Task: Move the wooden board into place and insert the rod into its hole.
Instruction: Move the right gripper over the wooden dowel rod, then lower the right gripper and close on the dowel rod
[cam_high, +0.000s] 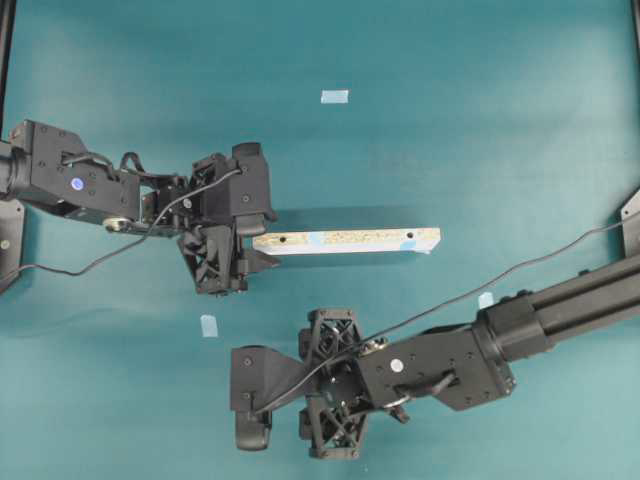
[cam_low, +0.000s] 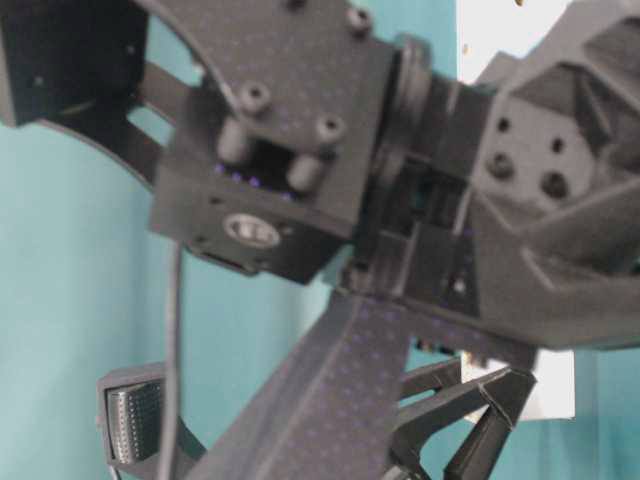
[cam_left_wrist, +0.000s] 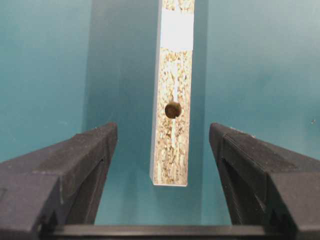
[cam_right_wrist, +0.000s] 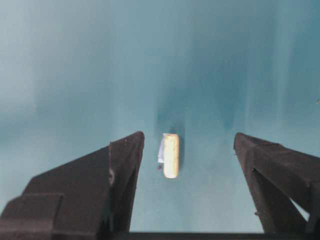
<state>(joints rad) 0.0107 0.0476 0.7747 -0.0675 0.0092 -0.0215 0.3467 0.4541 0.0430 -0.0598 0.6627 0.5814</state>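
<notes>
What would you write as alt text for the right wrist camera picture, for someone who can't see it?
A tiny cream rod lies on a teal table, between the two open black fingers of the right gripper, nearer the left one and touching neither. A small pale scrap sits against the rod's left side.

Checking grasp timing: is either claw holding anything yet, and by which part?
Nothing is held. The left claw stands open around the wooden board's end; the right claw is open over the rod.

Wooden board (cam_high: 345, 241) lies mid-table, left gripper (cam_high: 262, 243) at its left end; rod (cam_right_wrist: 171, 155) between right gripper's (cam_right_wrist: 187, 165) jaws.
</notes>
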